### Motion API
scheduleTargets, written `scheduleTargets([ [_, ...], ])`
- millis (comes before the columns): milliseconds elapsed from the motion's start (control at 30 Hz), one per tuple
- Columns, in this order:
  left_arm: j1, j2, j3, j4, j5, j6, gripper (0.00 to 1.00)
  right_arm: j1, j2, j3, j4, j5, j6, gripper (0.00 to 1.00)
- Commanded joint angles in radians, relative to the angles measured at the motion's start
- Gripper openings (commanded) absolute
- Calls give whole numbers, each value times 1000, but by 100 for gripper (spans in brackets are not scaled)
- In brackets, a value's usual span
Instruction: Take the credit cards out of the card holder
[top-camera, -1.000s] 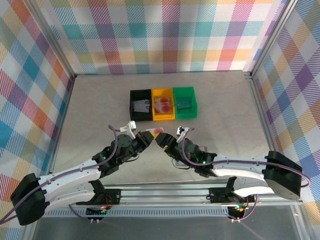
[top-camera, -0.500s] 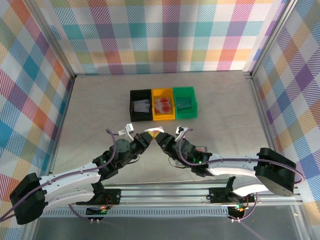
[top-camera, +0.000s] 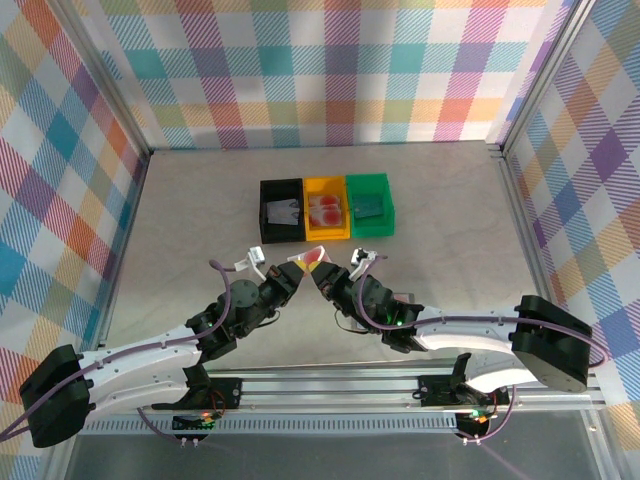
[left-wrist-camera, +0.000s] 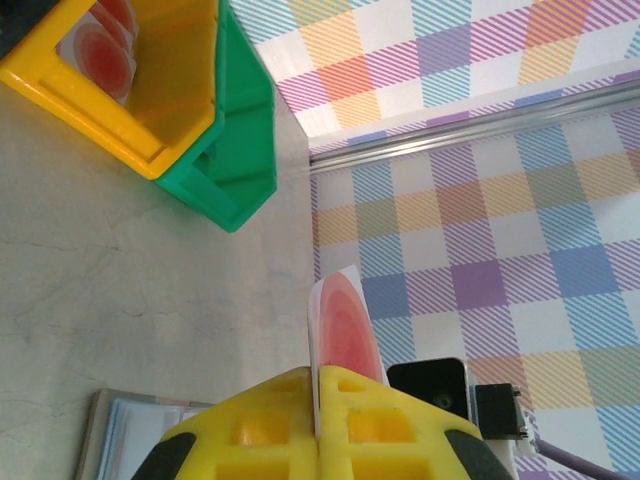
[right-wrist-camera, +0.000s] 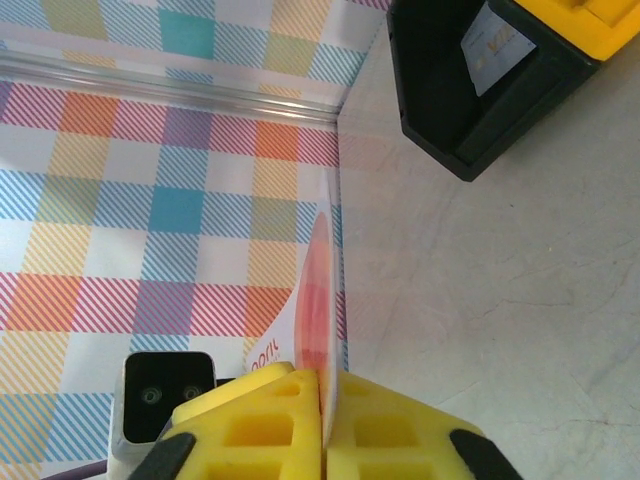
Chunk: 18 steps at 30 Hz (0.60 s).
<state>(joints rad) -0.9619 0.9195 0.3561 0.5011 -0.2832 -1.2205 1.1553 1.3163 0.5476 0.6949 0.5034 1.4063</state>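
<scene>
3 bins (top-camera: 327, 236) beyond red card (top-camera: 312, 258)

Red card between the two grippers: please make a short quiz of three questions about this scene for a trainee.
1. True or false: the left gripper is open.
2. What does the right gripper clamp? A nothing; B a red card; C a spoon.
3. Fill in the colour: other red cards lie in the ___ bin.
Key: 1 false; 2 B; 3 yellow.
</scene>
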Motion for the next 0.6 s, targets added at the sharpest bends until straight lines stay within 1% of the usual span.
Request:
scheduleTargets([
  [0,-30,8,8,2,65,9,14,3,-4,36,50,24,-18,0],
  [67,-31,9,22,-13,78,28,29,3,-14,36,29,41,-13,0],
  [133,-30,-12,40,-49,82,62,37,3,-39,32,-3,66,-18,0],
  [167,-29,-29,51,-82,78,81,43,3,-53,33,-29,82,-20,0],
  [233,-29,-78,91,-196,60,135,57,1,-93,37,-116,118,-28,0],
  [267,-29,-101,114,-255,55,172,62,-1,-113,37,-151,137,-28,0],
  [333,-24,-135,164,-375,58,244,63,-18,-140,27,-199,152,-5,0],
  [400,-7,-153,226,-510,89,311,65,-46,-160,19,-243,150,20,0],
  [467,22,-163,293,-649,109,377,77,-68,-175,22,-292,152,28,0],
  [500,38,-168,317,-706,124,402,82,-76,-179,27,-320,155,38,0],
  [533,62,-172,339,-756,144,435,85,-89,-178,36,-346,153,48,0],
  [567,90,-173,371,-841,158,457,90,-98,-172,44,-360,155,53,0],
])
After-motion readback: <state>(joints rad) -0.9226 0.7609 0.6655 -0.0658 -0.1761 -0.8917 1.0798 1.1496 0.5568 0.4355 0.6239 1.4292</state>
